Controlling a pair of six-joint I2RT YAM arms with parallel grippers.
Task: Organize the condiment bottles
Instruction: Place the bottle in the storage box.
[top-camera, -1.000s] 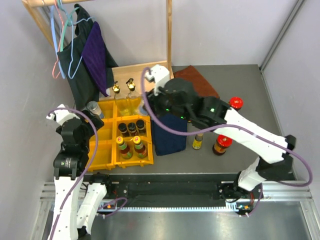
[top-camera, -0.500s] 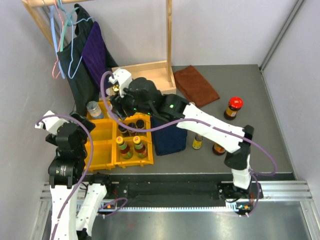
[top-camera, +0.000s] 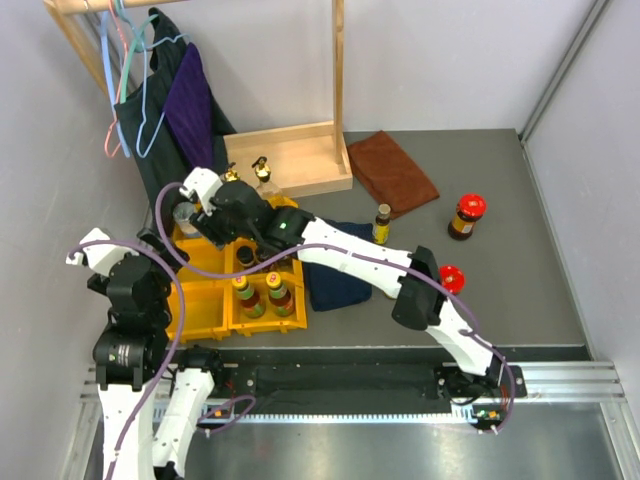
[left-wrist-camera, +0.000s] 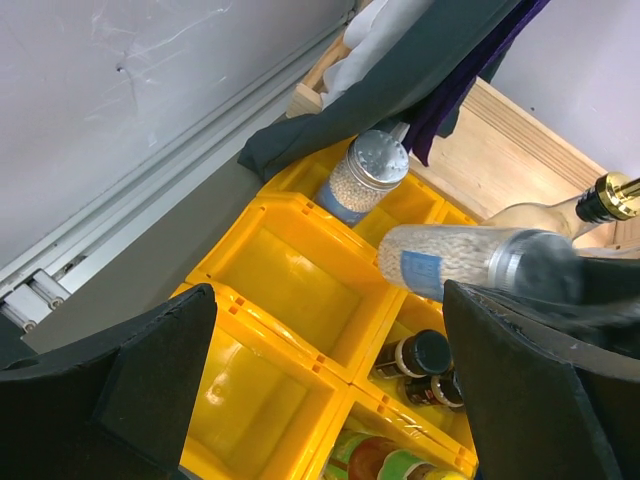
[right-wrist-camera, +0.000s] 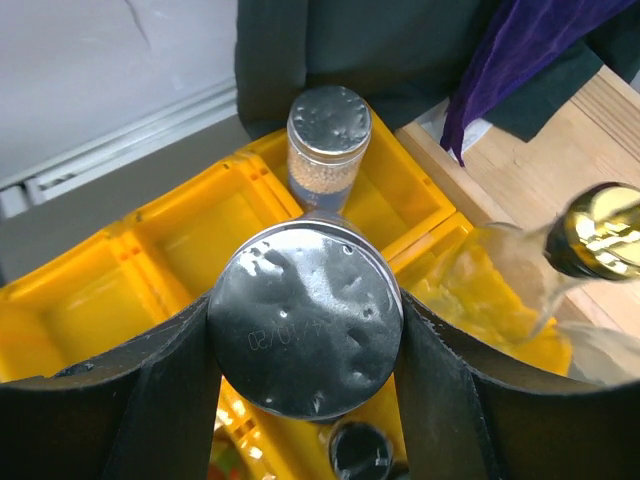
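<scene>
Swung left since a second ago, the right gripper (right-wrist-camera: 306, 312) hangs over the yellow bins (left-wrist-camera: 300, 205), clamped on a silver-lidded jar (right-wrist-camera: 305, 345) just short of its twin (right-wrist-camera: 328, 140), which stands in their back-left compartment. Left of the bins, the left gripper (left-wrist-camera: 328, 300) gapes wide. I can't see beneath the jar; a gold-topped bottle (right-wrist-camera: 600, 230) blurs at the edge.

The clear glossy jar of pale granules (left-wrist-camera: 450, 262) has a silver metal lid (right-wrist-camera: 305, 335), dull-shiny and faintly dimpled, with stamped characters. The fingers (right-wrist-camera: 150, 410) of the right hand (right-wrist-camera: 305, 310) on either side of it look like matt black plastic. The yellow bins (right-wrist-camera: 190, 225) are smooth, glossy moulded plastic. The tall clear bottle (right-wrist-camera: 500, 270) is glass with a bright gold metallic top (right-wrist-camera: 600, 230). The open tray (top-camera: 290, 160) is pale bare wood. The brown folded cloth (top-camera: 395, 172) and the dark blue cloth (top-camera: 338, 290) look soft and matt, and the grey tabletop (top-camera: 500, 280) is matt too.
</scene>
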